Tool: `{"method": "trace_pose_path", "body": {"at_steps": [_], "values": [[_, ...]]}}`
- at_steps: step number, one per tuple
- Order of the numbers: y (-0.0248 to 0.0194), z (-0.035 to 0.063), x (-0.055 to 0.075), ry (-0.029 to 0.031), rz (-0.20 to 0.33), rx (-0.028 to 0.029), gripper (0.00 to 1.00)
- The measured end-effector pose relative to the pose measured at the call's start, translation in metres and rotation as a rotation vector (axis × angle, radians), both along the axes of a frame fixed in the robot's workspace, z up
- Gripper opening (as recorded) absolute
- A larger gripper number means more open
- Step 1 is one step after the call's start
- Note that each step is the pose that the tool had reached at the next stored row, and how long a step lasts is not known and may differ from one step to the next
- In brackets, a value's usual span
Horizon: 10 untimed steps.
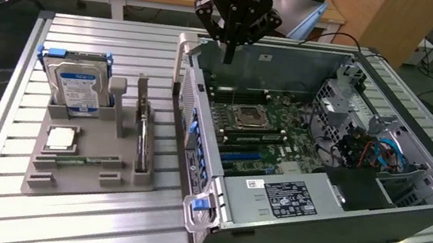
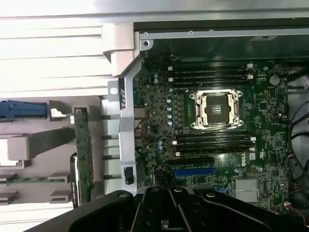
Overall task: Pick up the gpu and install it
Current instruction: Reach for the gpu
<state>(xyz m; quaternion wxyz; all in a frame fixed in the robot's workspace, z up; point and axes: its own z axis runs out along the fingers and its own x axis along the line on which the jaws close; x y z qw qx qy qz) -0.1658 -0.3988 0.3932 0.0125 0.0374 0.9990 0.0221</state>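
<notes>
The gripper (image 1: 229, 53) hangs above the open computer case (image 1: 311, 241), fingers pressed together and empty. The gpu (image 1: 143, 129) stands on edge in the grey holder (image 1: 76, 181) beside the case, untouched and not yet picked up — installation is all still ahead.

Thin dark gpu (image 1: 144, 128), upright on its long edge in a slot of the grey holder (image 1: 90, 178), just beside the open computer case (image 1: 337, 238).
</notes>
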Motion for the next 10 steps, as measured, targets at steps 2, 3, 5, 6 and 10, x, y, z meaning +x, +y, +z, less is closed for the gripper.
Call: {"method": "trace_pose_path", "body": {"at_steps": [2,3,5,6,10], "values": [[0.0,0.0,0.0,0.0,0.0,-0.0001,0.11],[0.0,0.0,0.0,0.0,0.0,-0.0001,0.11],[0.0,0.0,0.0,0.0,0.0,-0.0001,0.11],[0.0,0.0,0.0,0.0,0.0,-0.0001,0.11],[0.0,0.0,0.0,0.0001,0.0,0.0,0.11]]}}
